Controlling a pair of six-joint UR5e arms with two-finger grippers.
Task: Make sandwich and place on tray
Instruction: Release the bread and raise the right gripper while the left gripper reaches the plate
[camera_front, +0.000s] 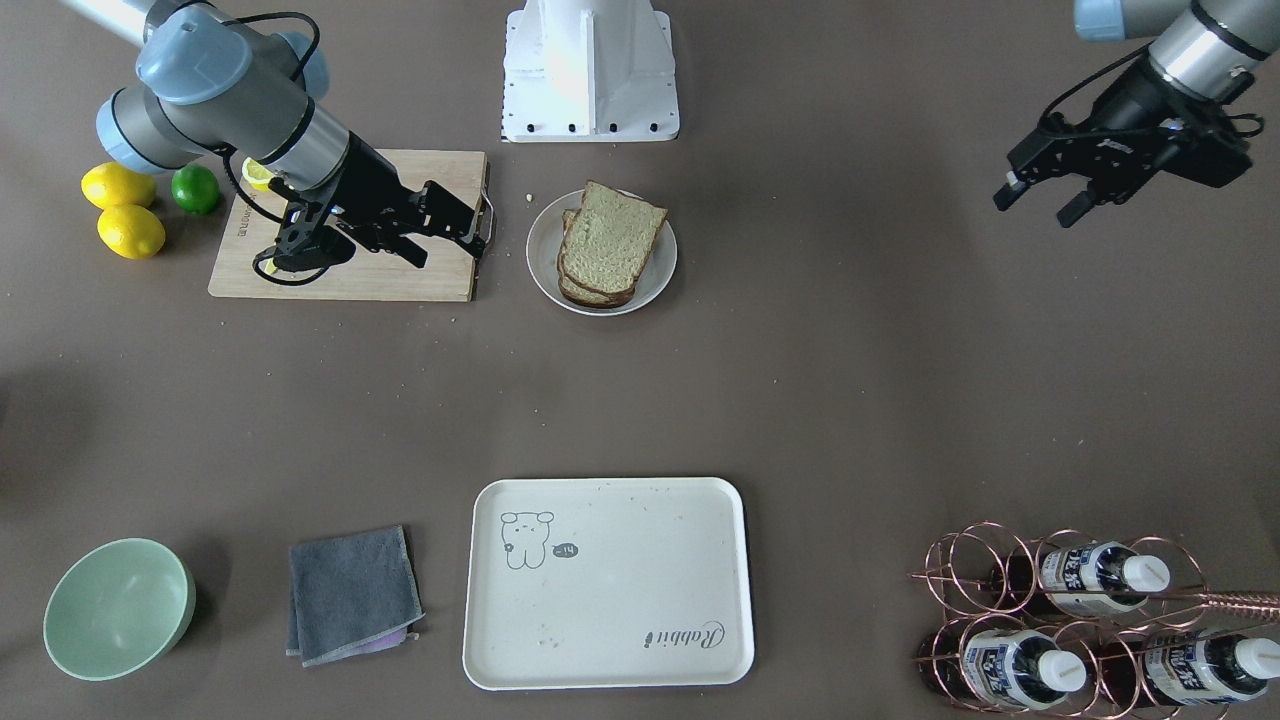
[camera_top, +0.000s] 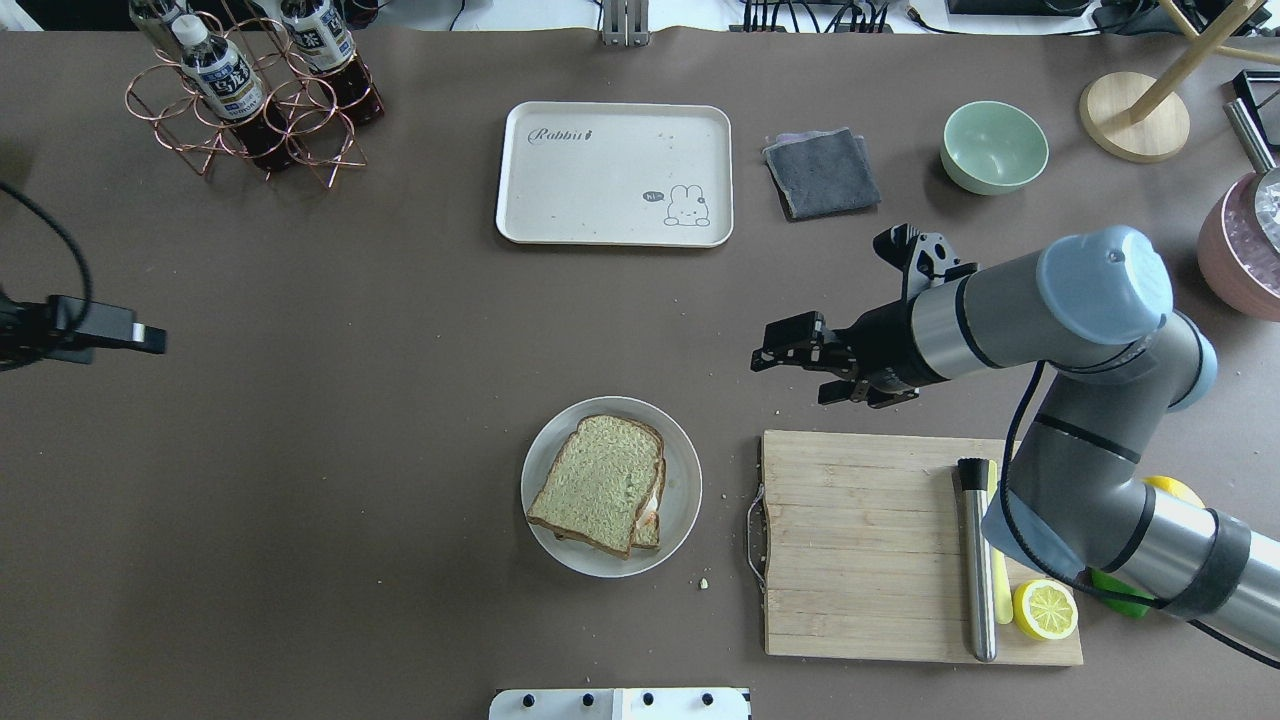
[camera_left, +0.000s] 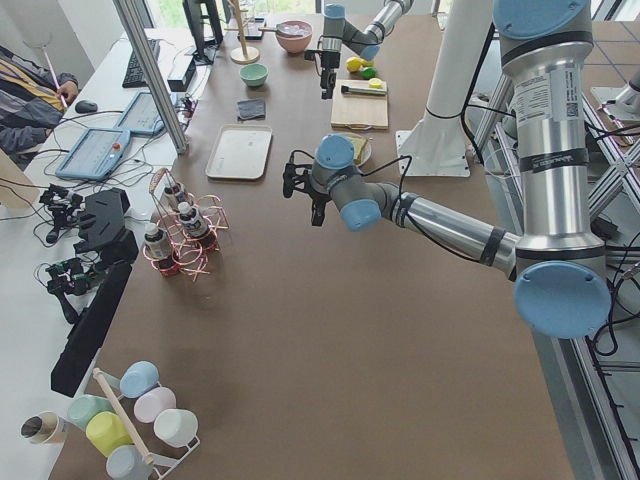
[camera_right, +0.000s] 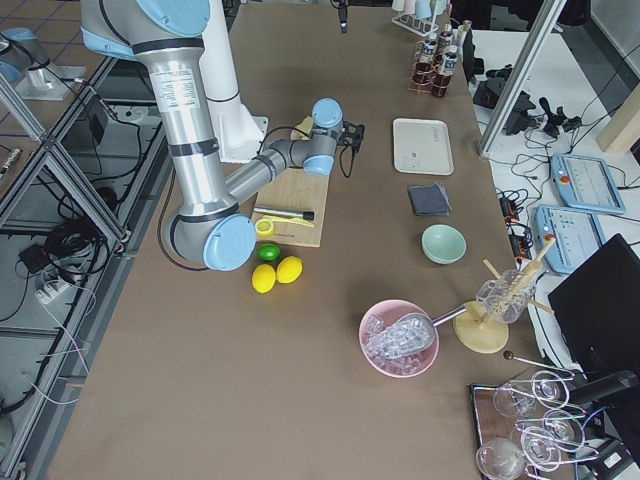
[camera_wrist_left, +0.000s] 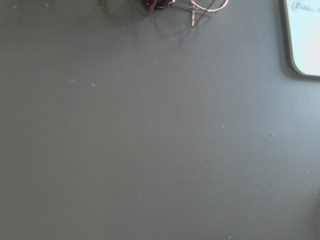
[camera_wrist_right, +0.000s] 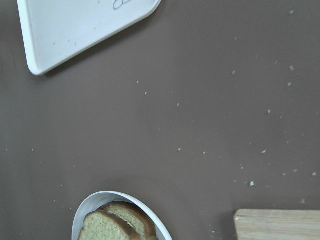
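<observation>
Brown and crumb-dusted, the desk (camera_top: 350, 400) holds everything the job needs, with clutter pushed out to its ends. Biggest of the task's things is the cream tray (camera_top: 600, 200), lying bare on the far side from the robot, so it reads as the drop-off spot not yet used. Nearer the robot, on its right, sits the wooden cutting board (camera_top: 860, 540) with a knife and half a lemon. Just beside the board is the round white plate (camera_top: 683, 470), and on it the sandwich (camera_top: 600, 480): two bread slices stacked, the top one slightly skewed. It looks assembled, well apart from the tray, so carrying it over is likely what remains.

Above the desk between board and tray, the right tool (camera_top: 790, 375) hovers with its fingers apart and nothing in them, angled toward the plate as if ready to reach in. Off at the robot's left, the left tool (camera_front: 1033, 208) hangs clear of everything, also spread and empty.

Any egg is mostly hidden between the slices; a pale sliver at the lower edge may be it. Neither wrist view shows its own fingers.
</observation>
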